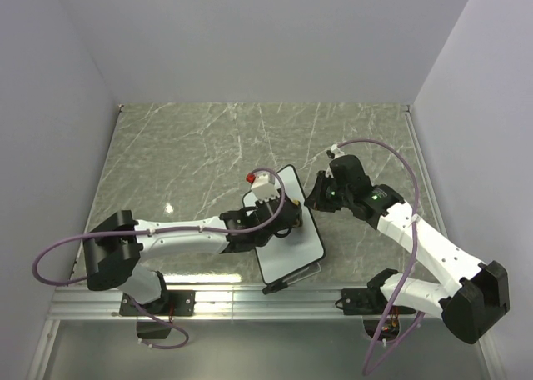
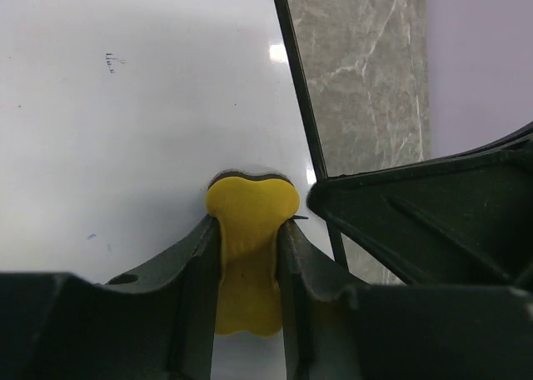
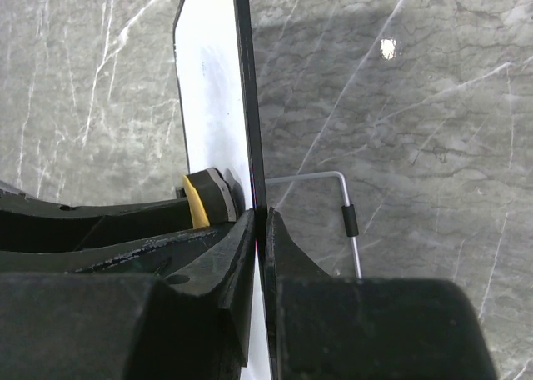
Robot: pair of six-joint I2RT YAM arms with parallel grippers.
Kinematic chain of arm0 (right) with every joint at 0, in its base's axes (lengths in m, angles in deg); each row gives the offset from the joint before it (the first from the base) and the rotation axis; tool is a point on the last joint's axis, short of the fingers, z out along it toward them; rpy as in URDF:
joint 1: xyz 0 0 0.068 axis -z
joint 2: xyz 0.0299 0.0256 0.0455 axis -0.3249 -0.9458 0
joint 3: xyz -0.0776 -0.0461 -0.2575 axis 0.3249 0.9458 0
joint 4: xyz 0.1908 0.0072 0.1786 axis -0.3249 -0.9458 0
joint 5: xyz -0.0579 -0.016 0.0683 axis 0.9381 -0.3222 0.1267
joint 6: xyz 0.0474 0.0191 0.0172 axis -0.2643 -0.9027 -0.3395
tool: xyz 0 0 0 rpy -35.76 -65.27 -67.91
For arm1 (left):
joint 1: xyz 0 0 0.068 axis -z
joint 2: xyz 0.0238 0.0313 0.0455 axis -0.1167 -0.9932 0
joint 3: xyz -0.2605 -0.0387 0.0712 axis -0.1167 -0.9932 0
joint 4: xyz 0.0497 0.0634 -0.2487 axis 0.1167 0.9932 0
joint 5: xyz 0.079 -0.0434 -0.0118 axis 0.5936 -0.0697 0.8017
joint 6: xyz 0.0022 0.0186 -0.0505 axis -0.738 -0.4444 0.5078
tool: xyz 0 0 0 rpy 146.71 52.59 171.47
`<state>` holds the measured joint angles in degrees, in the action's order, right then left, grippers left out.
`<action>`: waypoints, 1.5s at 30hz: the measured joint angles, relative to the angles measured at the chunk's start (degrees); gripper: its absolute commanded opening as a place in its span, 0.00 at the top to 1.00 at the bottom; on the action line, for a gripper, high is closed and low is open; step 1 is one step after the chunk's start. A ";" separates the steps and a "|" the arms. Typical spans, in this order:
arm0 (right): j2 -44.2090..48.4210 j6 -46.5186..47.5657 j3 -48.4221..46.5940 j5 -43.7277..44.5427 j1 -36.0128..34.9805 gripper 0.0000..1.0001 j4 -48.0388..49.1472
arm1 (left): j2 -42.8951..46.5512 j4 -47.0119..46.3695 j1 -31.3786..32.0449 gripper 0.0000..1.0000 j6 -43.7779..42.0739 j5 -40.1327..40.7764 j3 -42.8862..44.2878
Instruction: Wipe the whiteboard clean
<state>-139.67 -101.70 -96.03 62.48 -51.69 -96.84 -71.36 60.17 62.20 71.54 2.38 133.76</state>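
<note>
Two grippers, both occupied. The left gripper (image 2: 248,247) is clenching a yellow, bone-shaped eraser (image 2: 252,201) and pressing its dark pad against the whiteboard (image 2: 125,147) just ahead of its fingers, apparently to wipe. The right gripper (image 3: 260,222) is pinching the board's thin black frame, probably to steady it. The glossy white surface is showing faint blue flecks (image 2: 114,61) beyond the eraser.

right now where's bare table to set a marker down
The far half of the table, between the whiteboard and the back wall, is bare. Crowded at the board's edge nearest the right arm: the right claw clamps it and the left claw holds the eraser there.
</note>
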 measured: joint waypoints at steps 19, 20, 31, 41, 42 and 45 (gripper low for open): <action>-0.81 -2.36 -0.55 -4.39 -0.81 0.57 1.62 | 22.95 31.43 -8.39 1.00 -0.98 -0.33 0.94; -0.81 -2.45 -0.55 -4.50 -0.81 0.57 1.75 | 24.76 33.03 -9.05 1.00 -0.61 -0.44 -0.85; -1.25 -5.75 0.83 -8.46 -0.83 0.83 8.79 | 34.03 44.52 -20.81 1.00 2.01 -5.68 -20.20; -2.84 -7.76 1.77 -10.40 -1.05 1.00 11.61 | 24.70 38.58 -30.29 1.00 -1.29 -11.23 -21.92; -2.99 -7.65 0.98 -10.34 -1.18 1.00 10.58 | 24.52 37.55 -31.93 1.00 -2.23 -11.93 -22.40; -3.48 -6.78 -3.10 -10.25 -1.62 1.00 6.19 | 23.74 34.88 -35.85 1.00 -4.57 -13.44 -23.63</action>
<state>-143.15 -108.48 -99.14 52.23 -53.31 -90.65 -47.62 95.06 26.36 66.97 -11.06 110.13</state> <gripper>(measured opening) 0.045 0.338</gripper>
